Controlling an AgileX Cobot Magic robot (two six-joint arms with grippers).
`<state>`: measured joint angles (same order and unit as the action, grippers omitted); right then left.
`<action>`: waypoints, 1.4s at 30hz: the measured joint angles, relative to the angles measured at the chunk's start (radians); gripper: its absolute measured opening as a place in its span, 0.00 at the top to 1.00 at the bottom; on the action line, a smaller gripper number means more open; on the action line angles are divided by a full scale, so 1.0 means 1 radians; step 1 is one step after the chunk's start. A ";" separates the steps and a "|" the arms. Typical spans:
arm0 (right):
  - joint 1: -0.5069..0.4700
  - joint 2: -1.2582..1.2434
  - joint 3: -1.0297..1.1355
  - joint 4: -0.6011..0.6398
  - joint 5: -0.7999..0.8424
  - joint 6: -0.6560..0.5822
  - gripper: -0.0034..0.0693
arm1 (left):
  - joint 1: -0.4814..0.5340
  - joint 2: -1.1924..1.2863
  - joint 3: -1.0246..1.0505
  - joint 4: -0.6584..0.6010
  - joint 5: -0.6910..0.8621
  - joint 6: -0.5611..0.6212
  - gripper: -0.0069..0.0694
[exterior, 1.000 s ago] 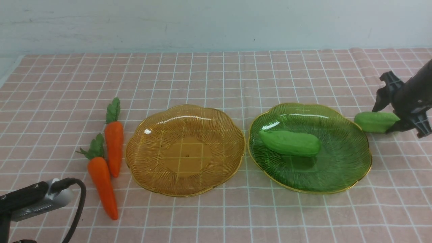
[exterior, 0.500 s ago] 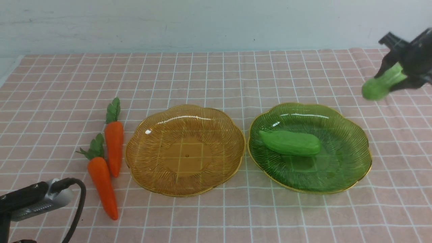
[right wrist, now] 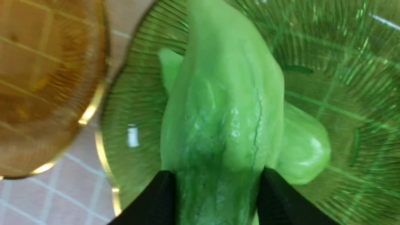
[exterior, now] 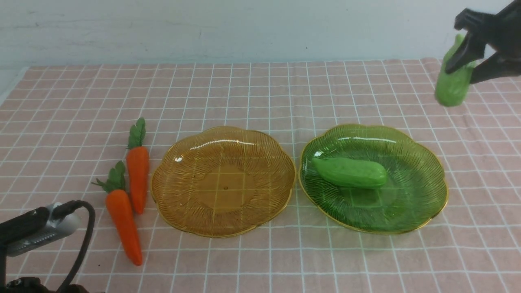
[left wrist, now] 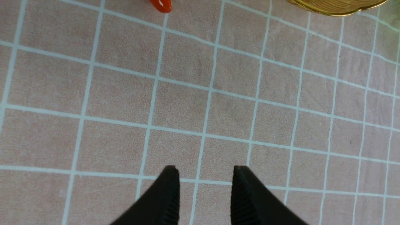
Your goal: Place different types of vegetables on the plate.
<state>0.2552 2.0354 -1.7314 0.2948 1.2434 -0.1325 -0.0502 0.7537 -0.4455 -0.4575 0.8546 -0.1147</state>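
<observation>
Right gripper (exterior: 462,74) clamped on 1 gourd (exterior: 449,90) held aloft; left gripper (left wrist: 206,171) jaws apart, empty, above the checked cloth (left wrist: 125,93).

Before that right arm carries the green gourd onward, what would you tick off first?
1. Right pincer clamps the lifted gourd: ok, a jaw on each side.
2. Lifted gourd clear of the cloth: ok.
3. Green plate has room beside the resting gourd: ok.
4. Amber plate free: ok.
5. Left pincer out of the way: ok, open and holding nothing.
6. Grip firm enough: ok, the gourd stays held as the arm moves.
</observation>
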 joint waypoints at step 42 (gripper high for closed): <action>0.001 -0.196 0.135 -0.092 -0.002 0.160 0.22 | 0.000 0.749 -0.417 0.284 -0.214 -0.157 0.28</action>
<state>0.2566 1.8391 -1.5968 0.2027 1.2411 0.0278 -0.0502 1.5026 -0.8628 -0.1734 0.6408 -0.2713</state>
